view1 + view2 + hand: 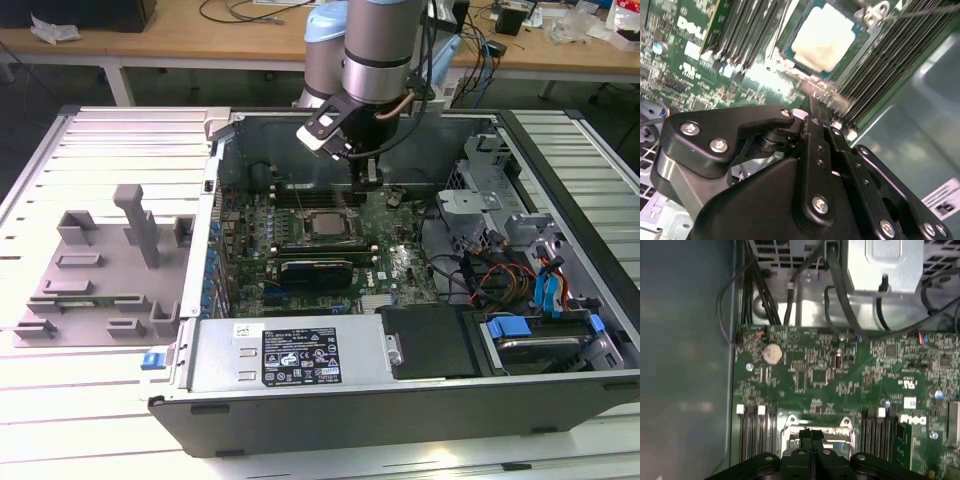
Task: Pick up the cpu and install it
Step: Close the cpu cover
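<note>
So, standing here watching the rig: the cpu point(822, 40) is sitting flat in its socket point(845, 423) on the green motherboard point(840, 375). That's inside the open computer case point(400, 410), which lies on its side on the slatted table point(100, 140). It looks seated square in there, pale metal top facing up, with dark memory slots point(900, 55) running along either side.

The pincer point(811, 434) is closed. Its fingers are pressed together with just a thin seam showing, and it's carrying nothing. It hangs low over the board right at the socket's edge, with the tip near the cpu but not touching it, as far as I can tell from the second wrist view.

On handling, my guess is that the chip is light, thin and totally stiff, so weight is a non-issue. The smooth metal lid is probably slippery. The underside contacts and the socket are the fragile bits, so you'd want to take it by two opposite edges, keep it level, and never press or drag it. A tilted drop could wreck the socket.

Over at the exterior view's left there's a grey moulded holder point(95, 265) on the table, right beside the case
</note>
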`<action>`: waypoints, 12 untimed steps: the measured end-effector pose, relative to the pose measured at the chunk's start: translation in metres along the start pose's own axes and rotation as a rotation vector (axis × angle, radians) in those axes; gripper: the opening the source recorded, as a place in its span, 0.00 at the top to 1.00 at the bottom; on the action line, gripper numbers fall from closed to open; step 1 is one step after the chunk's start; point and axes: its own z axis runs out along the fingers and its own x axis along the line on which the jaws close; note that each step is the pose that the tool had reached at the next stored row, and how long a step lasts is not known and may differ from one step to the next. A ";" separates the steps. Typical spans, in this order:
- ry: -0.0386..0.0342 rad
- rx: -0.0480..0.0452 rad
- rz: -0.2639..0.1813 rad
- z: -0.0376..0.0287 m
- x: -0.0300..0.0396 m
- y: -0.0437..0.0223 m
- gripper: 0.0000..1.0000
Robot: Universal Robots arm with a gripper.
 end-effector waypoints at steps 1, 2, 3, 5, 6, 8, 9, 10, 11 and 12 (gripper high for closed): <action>0.0000 0.0000 0.000 0.0000 0.0001 -0.0009 0.89; 0.0000 0.0000 0.000 0.0000 0.0001 -0.0010 0.89; 0.0000 0.0000 0.000 0.0000 0.0001 -0.0011 0.89; 0.0005 0.0052 0.000 0.0002 0.0002 -0.0013 0.89; 0.0010 0.0226 0.000 0.0003 0.0002 -0.0013 0.89; 0.0013 0.0398 0.000 0.0004 0.0001 -0.0013 0.89; 0.0012 0.0402 0.000 0.0004 0.0001 -0.0014 0.89; 0.0013 0.0404 0.000 0.0004 0.0001 -0.0014 0.89; 0.0015 0.0404 0.000 0.0005 0.0002 -0.0014 0.89; 0.0015 0.0403 0.000 0.0007 0.0002 -0.0021 0.89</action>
